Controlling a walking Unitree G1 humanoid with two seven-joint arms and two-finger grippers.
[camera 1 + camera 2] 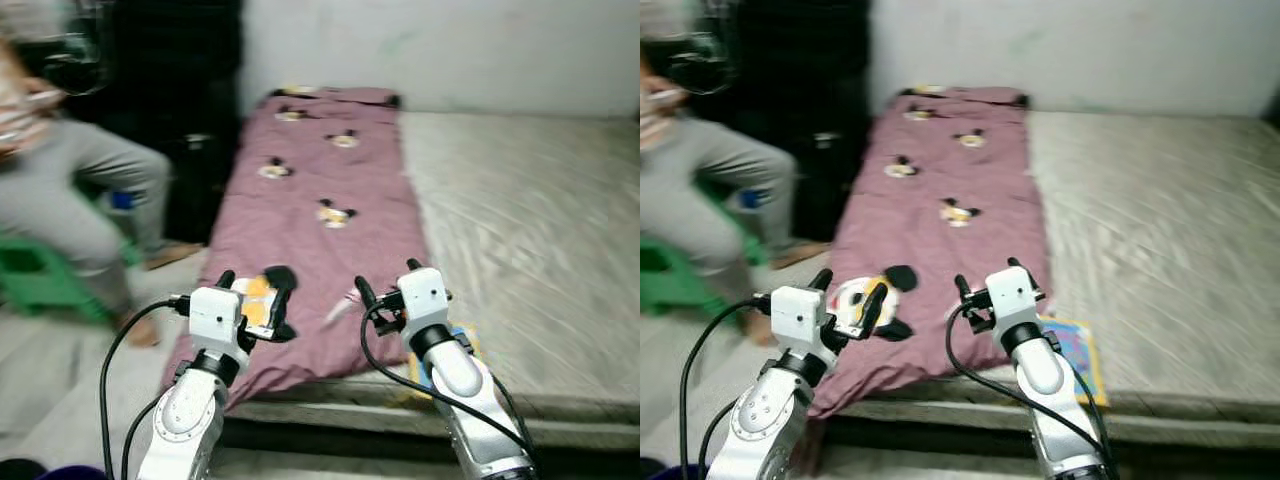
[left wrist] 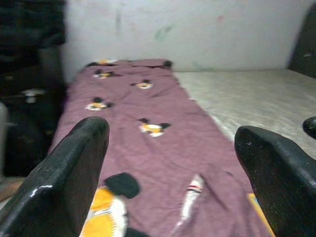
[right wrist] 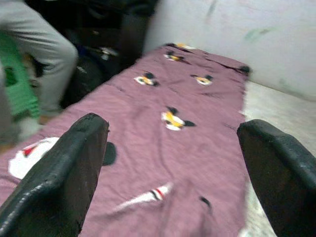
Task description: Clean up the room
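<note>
Nearest, item one: left gripper [image 1: 247,293], raised over the near left corner of the bed, its two black fingers [image 2: 69,177] spread wide with nothing between them.

Item two: right gripper [image 1: 385,282], raised beside it above the near hem of the cloth, fingers [image 3: 59,175] likewise wide apart and empty.

Item three: purple blanket [image 1: 320,180], printed with cartoon mouse figures, laid lengthwise down the left part of the mattress [image 1: 520,210] from the near edge to the far wall. It is wrinkled, and its near hem droops over the bed's edge. Judged light, soft and limp: it will sag and fold wherever it is lifted, and it is not fragile. A pinch on flat cloth may slip; the best holds appear to be the two near corners or a bunched fold along the drooping hem, one for each gripper.

Item four: a small striped part of a printed mouse figure on the blanket near the hem, partly hidden in a fold.

Item five: a colourful flat book or mat [image 1: 1070,350] lying partly under the blanket's right near corner.

Item six, farther left: a person's grey-trousered leg [image 1: 90,190] by a green stool [image 1: 35,275], well apart from the bed.
</note>
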